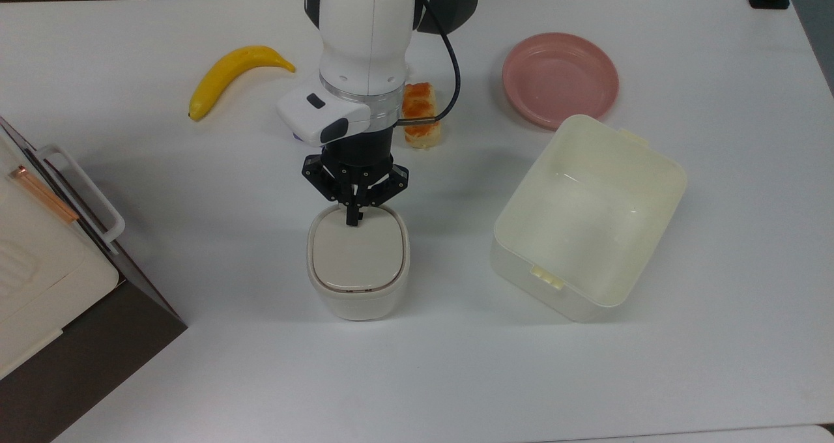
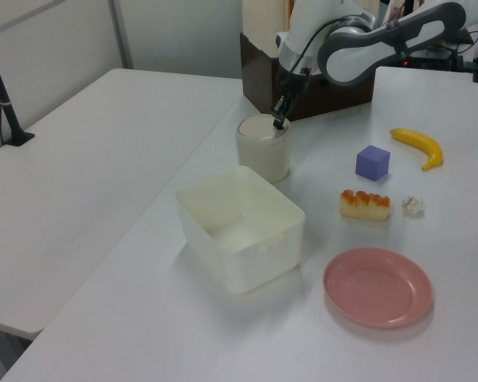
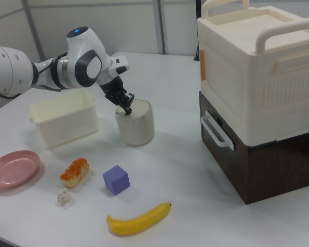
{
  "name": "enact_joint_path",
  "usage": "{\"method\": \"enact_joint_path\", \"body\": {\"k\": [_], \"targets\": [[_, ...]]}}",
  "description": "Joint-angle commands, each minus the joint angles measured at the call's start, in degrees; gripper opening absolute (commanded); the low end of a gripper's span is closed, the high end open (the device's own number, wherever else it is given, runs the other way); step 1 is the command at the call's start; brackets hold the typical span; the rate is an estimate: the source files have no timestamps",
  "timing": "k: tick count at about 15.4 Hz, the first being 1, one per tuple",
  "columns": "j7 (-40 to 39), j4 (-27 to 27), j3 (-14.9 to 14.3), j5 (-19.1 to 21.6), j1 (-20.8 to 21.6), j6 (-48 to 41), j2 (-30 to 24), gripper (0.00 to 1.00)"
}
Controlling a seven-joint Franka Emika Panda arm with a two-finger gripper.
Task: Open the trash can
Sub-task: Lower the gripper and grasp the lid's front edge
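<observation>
One bin matters to you: small, cream-white, rounded-square, its beige lid lying flat and shut. It stands on the white table between the brown-and-cream box at the top view's left and the pale-yellow tub at the top view's right. Your gripper points down with its jaws pressed together, tips resting on the lid's rear edge, over the spot nearest the arm. Behind the arm you can see a banana, a pink plate, an orange-topped pastry; the right view adds a purple cube.
</observation>
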Motion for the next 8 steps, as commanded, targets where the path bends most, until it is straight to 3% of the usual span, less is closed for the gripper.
{"method": "enact_joint_path", "body": {"k": [1,4,8], "targets": [[1.7,-2.0,1.3,-2.8,0.0,2.4,1.1,0.0],[1.8,-2.4,1.4,-3.6,-0.1,2.5,1.3,0.0],[3.7,0.3,1.5,0.5,-2.1,1.7,-0.1,0.0]]}}
